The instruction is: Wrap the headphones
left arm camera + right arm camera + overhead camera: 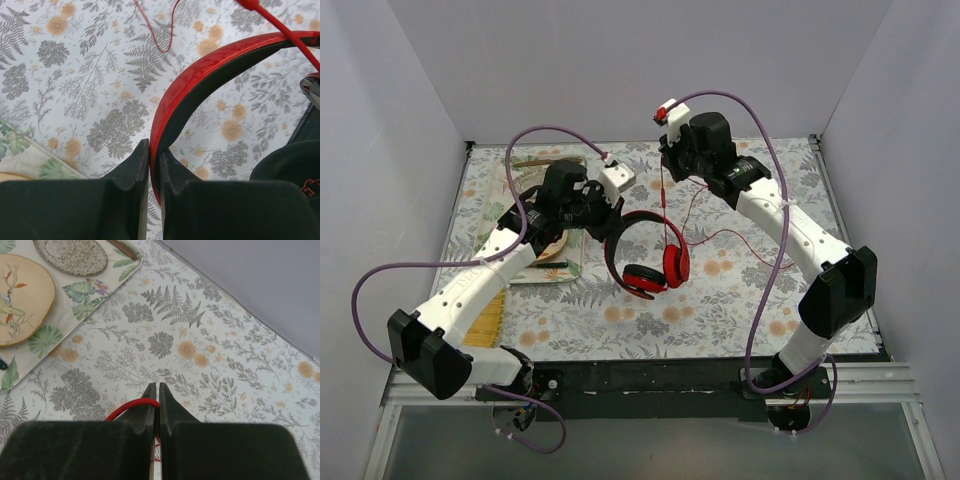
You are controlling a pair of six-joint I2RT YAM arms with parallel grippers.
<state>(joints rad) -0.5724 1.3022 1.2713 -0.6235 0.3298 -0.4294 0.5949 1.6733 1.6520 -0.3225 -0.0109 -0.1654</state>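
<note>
- We see the red over-ear headphones with round earcups and a black-lined headband [672, 265] near the middle of the fern-and-flower printed worktop [720, 300], between the two arms.
- The left hand [154, 150] is pinching the headband edge-on: its dark fingers press on the glossy red outer band and the black inner lining.
- The right hand [156, 390] is pressed together on the thin red cable [664, 200], which shows as a small loop at its left finger.
- The relation that matters: the right hand [667, 152] sits on the far side of the headphones, and the cable runs in a nearly straight line from it to the earcups. More slack trails in loose curves to the right.
- The left hand [607, 222] is touching the band's left flank, so it is the anchor; we judge the right arm must carry the cable around.
- The band is a stiff, smooth arc; the cable is limp and thin, likely to slip or snag.
- A leaf-printed tray [85, 307] lies just beside the left arm.
</note>
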